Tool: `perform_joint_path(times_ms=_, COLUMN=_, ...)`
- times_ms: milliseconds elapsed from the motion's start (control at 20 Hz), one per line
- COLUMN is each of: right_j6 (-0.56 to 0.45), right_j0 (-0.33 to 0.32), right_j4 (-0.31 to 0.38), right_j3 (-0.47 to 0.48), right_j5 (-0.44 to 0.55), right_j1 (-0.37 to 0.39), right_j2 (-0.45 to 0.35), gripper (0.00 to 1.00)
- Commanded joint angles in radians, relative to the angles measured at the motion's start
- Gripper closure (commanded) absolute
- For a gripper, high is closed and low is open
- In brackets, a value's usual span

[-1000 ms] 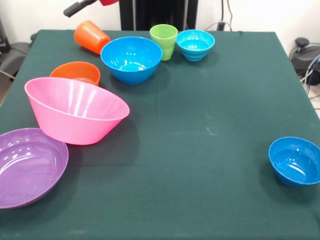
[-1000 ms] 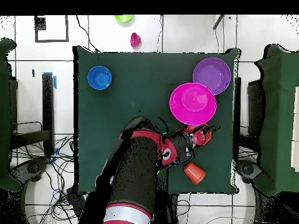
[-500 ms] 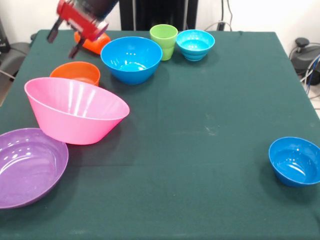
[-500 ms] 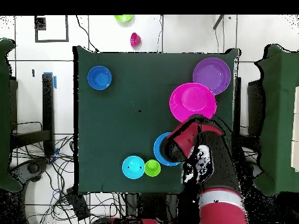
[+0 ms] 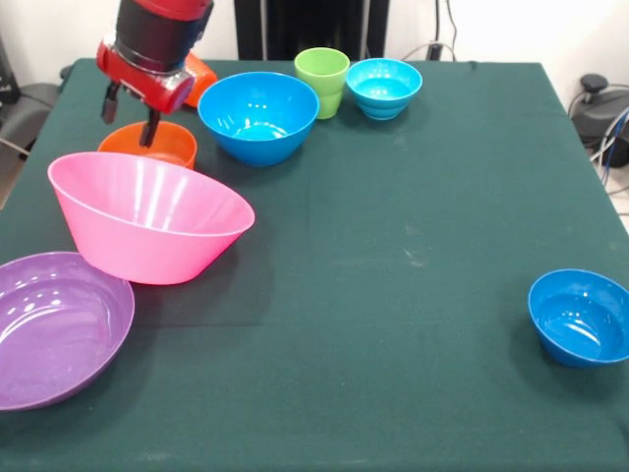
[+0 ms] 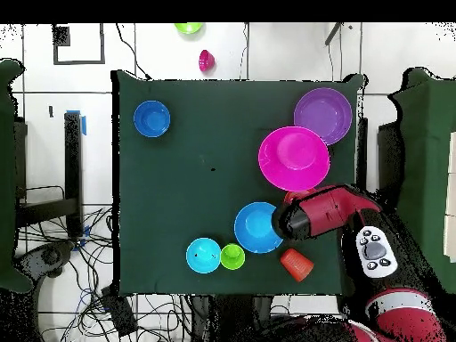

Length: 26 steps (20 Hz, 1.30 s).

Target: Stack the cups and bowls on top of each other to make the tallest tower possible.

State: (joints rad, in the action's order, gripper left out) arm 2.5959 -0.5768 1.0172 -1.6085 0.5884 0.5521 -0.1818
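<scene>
Eight plastic pieces are sitting apart on the green worktop [image 5: 413, 197]; nothing is stacking yet.

Front view: the gripper [image 5: 129, 115] is hanging at upper left, jaws spread apart and holding nothing, the two dark fingers [image 5: 151, 130] pointing down over the small orange bowl [image 5: 149, 145]. Whether they are touching its rim is unclear. The orange ribbed cup [image 5: 200, 71] is lying just behind the red gripper body, mostly hidden. The huge pink bowl [image 5: 147, 216] is sitting at left, tilted, just in front of the orange bowl. The purple bowl [image 5: 54, 326] is occupying the lower left corner, near the pink one. The medium blue bowl [image 5: 258, 116] is standing at upper centre, with the lime green cup [image 5: 322, 81] upright just beside it and the cyan bowl [image 5: 383, 88] right of the cup. The dark blue bowl [image 5: 580, 317] is sitting alone at lower right, well apart.

Overhead view: the arm [image 6: 334, 212] is reaching in from lower right, covering the orange bowl. The orange cup [image 6: 296, 264] is lying on its side below the arm. Pink bowl [image 6: 294, 158] and purple bowl [image 6: 323, 116] are sitting at upper right, rims close. Blue bowl [image 6: 256, 227], green cup [image 6: 232, 256] and cyan bowl [image 6: 203, 256] are clustering at lower centre. The dark blue bowl [image 6: 151, 118] is sitting at upper left.
</scene>
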Motion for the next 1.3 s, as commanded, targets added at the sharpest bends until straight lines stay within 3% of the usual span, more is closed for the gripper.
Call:
perform_joint_path(times_ms=50, right_j6=-0.321, right_j0=0.007, right_j4=-0.084, right_j3=-0.036, right_j5=0.008, right_j1=-0.004, right_j2=-0.211, gripper=0.0)
perform_joint_path(times_ms=650, right_j6=-0.342, right_j0=-0.017, right_j4=-0.089, right_j3=-0.035, right_j5=-0.009, right_j1=-0.023, right_j2=-0.228, gripper=0.0)
perform_joint_path(times_ms=900, right_j6=-0.392, right_j0=-0.058, right_j4=-0.133, right_j3=-0.037, right_j5=0.046, right_j1=-0.042, right_j2=-0.268, gripper=0.0)
perform_joint_path(times_ms=1300, right_j6=-0.411, right_j0=-0.081, right_j4=-0.129, right_j3=-0.034, right_j5=0.059, right_j1=-0.048, right_j2=-0.284, gripper=0.0)
